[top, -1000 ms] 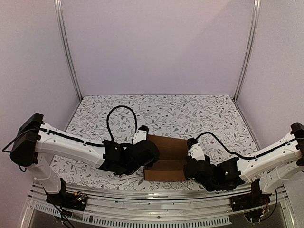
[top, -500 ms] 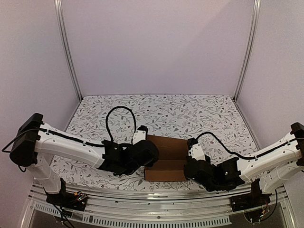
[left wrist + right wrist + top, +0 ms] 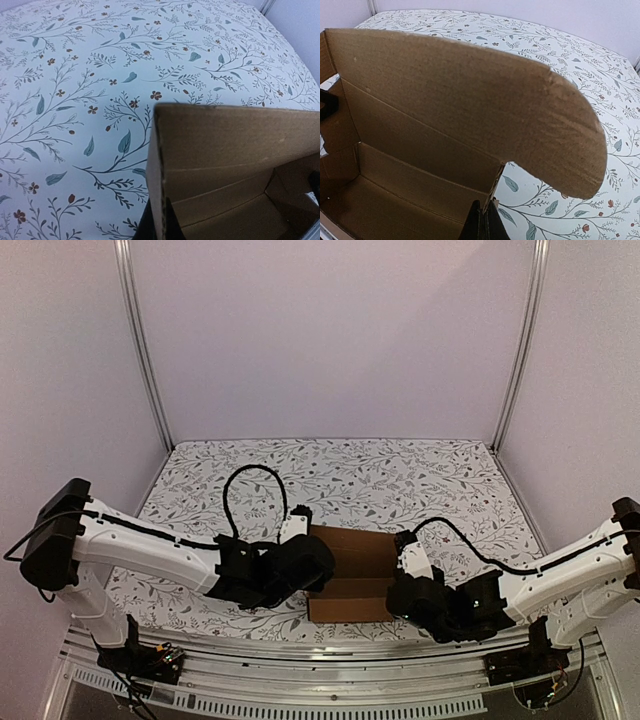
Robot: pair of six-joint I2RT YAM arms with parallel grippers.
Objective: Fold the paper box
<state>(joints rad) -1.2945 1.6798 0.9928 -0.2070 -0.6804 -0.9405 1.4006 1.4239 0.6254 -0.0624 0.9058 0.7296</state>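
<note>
Top external view has the box point(image 3: 350, 575) standing part-formed on the table point(image 3: 330, 470), held between the two arms: the left gripper point(image 3: 156, 227) is at its left end wall and the right gripper point(image 3: 481, 225) at its right end wall.

Left wrist view shows the jaws narrow, pinched on the thin top edge of the end wall, which runs straight up and away from the fingertips; the box cavity lies to the right of the jaws, bare table to the left. Right wrist view shows the jaws closed to a slit at the base of the other end wall, apparently nipping its edge too. Ahead of them and to the left opens the box floor, and a tall flap point(image 3: 470, 90) with a rounded corner rises above and beyond the jaws.

The step in hand looks like holding the end walls upright so the tray keeps its shape. The next move probably calls for one gripper to let go and reach for the tall flap, bringing it down over the cavity while the other keeps its wall steady, so the walls do not splay.
</note>
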